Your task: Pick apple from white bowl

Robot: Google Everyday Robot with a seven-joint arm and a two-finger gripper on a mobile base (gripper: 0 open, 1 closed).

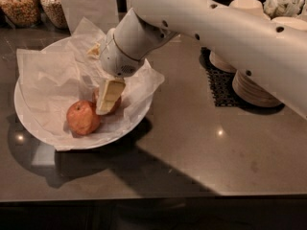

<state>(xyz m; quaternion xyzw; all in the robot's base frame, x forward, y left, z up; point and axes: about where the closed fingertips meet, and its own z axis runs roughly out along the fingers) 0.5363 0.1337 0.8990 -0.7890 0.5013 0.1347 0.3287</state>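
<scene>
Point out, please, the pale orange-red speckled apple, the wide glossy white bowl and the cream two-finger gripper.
Speckled apple (82, 117), camera view: middle of its skin.
White bowl (21, 107), camera view: bare left rim.
Gripper (107, 105), camera view: its tip, inside the bowl.

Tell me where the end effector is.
Camera view, left of centre: the end effector is down inside the white bowl, over the darker red apple, the paler apple just to its left.

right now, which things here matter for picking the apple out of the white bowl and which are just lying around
For the job:
white bowl
gripper, down inside the bowl
apple, deeper red, mostly hidden behind the gripper

Just lying about:
paler apple, beside it in the bowl
paper lining
stacked paper bowls
black mat
jars
</scene>
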